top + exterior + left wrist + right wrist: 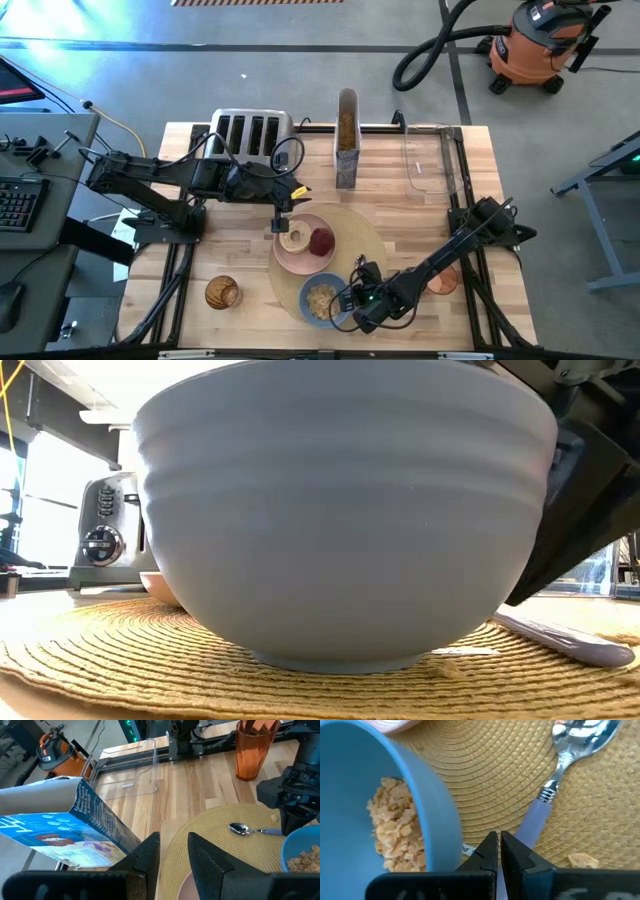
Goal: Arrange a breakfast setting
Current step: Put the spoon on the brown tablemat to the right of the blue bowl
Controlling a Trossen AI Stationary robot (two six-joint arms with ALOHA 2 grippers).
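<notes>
A round tan placemat (365, 235) lies at the table's middle. On it stands a pink plate (300, 262) with a tan bagel (293, 238) and a red fruit (321, 241). A blue bowl (305, 295) of beige flakes (395, 830) stands at the mat's near edge. A metal spoon (580, 735) with a lilac handle lies flat on the mat to the bowl's right. My left gripper (175, 855) is open and empty over the plate's far left rim. My right gripper (498, 851) is shut, just right of the bowl, over the spoon's handle. My right gripper's shut fingertips (515, 855) point down at the middle of the spoon's lilac handle (532, 827). The fingers hide part of the handle, and I cannot tell whether they touch it. The spoon lies flat on the placemat (570, 640).
A steel toaster (250, 135) stands at the far left, and a tall cereal container (346, 150) beside it. A clear box (430, 160) is at the far right. An orange cup (443, 280) stands near the right arm, and a brown jar (221, 292) at the near left.
</notes>
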